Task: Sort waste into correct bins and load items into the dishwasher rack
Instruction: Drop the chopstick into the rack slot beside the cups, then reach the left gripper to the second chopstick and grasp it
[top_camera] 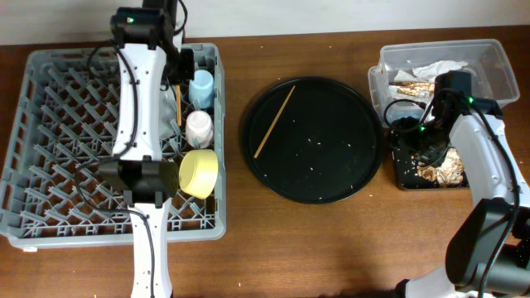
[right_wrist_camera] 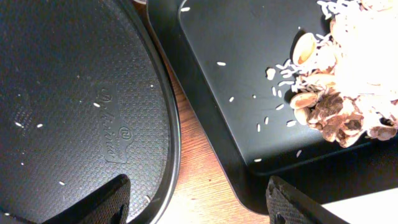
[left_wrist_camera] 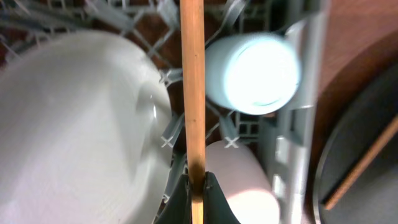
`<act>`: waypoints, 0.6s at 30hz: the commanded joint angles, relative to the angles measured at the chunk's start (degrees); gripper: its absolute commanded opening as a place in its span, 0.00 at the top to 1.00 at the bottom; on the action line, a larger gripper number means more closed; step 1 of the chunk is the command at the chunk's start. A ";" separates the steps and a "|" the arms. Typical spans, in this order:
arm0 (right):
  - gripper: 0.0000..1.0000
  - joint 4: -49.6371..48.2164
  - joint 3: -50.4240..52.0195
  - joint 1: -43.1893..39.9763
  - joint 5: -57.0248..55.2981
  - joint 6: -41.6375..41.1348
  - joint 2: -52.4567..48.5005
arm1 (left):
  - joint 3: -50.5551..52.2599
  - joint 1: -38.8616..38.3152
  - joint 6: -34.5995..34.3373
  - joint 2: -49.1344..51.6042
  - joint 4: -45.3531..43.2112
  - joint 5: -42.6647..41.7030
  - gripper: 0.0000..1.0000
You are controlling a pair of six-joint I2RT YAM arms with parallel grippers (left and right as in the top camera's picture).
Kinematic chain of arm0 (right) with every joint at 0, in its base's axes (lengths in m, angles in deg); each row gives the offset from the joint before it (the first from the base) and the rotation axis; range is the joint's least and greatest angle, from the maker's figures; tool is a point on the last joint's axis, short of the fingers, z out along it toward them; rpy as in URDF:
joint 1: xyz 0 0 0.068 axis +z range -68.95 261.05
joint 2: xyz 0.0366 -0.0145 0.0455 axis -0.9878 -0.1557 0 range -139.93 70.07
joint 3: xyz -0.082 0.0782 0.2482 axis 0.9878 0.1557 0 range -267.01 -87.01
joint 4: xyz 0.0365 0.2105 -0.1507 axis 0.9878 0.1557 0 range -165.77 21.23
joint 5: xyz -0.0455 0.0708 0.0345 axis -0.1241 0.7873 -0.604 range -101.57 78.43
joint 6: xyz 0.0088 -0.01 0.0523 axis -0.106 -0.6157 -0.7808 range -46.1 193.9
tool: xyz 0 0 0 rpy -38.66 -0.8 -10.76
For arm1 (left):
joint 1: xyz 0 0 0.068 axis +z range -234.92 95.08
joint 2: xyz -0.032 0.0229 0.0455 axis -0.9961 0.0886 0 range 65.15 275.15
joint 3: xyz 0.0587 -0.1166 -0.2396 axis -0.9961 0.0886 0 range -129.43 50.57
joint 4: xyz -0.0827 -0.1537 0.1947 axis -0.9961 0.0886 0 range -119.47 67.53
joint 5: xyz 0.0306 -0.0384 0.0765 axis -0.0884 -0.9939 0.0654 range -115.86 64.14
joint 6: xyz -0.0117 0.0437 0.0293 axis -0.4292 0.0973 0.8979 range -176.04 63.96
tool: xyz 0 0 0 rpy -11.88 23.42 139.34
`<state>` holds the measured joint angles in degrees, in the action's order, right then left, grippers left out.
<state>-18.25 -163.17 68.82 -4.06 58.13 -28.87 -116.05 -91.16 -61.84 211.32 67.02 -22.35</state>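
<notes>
Far left on the table (top_camera: 248, 248), the rack (top_camera: 50, 165) holds 1 white plate (left_wrist_camera: 74, 124) (the arm hides part of it from above). It also holds 1 blue cup (top_camera: 201, 87), 1 pink cup (top_camera: 199, 128) and 1 yellow bowl (top_camera: 199, 172) on its side, all along the rack's right edge. The left hand (left_wrist_camera: 198, 184) is pinching chopstick no. 1 (left_wrist_camera: 193, 93) over the rack, betw. plate and cups; not let go yet.

Centre: the round black tray (top_camera: 313, 139) has chopstick no. 2 (top_camera: 274, 122) lying on it, plus a few pale crumbs (top_camera: 315, 141).

Right: the clear tub (top_camera: 493, 62) holds white napkins (top_camera: 439, 68) & sth gold-brown; count unclear. The black tray (right_wrist_camera: 236, 74) nearer the front holds tan scraps (right_wrist_camera: 348, 93) + rice (right_wrist_camera: 273, 93). The right hand (right_wrist_camera: 193, 199) is spread wide and empty, over the gap betw. the round tray and the black tray.

Est.: no loose waste seen apart from the crumbs, so sorting looks done. 4 of 6 items are racked, the 5th is in hand, the 6th is yet to fetch.
</notes>
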 commanded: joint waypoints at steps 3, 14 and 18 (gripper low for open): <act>0.29 -0.35 0.11 -0.13 -0.66 0.55 1.07 | 5.11 0.42 1.16 -0.02 -0.09 1.95 0.56; 0.29 -0.33 0.11 -0.13 -0.66 0.55 1.07 | -0.09 -5.86 1.18 -4.98 -3.58 -5.51 0.43; 0.29 -0.31 0.11 -0.13 -0.66 0.55 1.07 | 1.42 -14.67 1.14 -1.60 -4.28 -5.44 0.47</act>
<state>-18.58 -163.17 68.82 -4.06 58.09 -28.87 -115.07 -101.71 -61.18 208.52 63.34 -26.09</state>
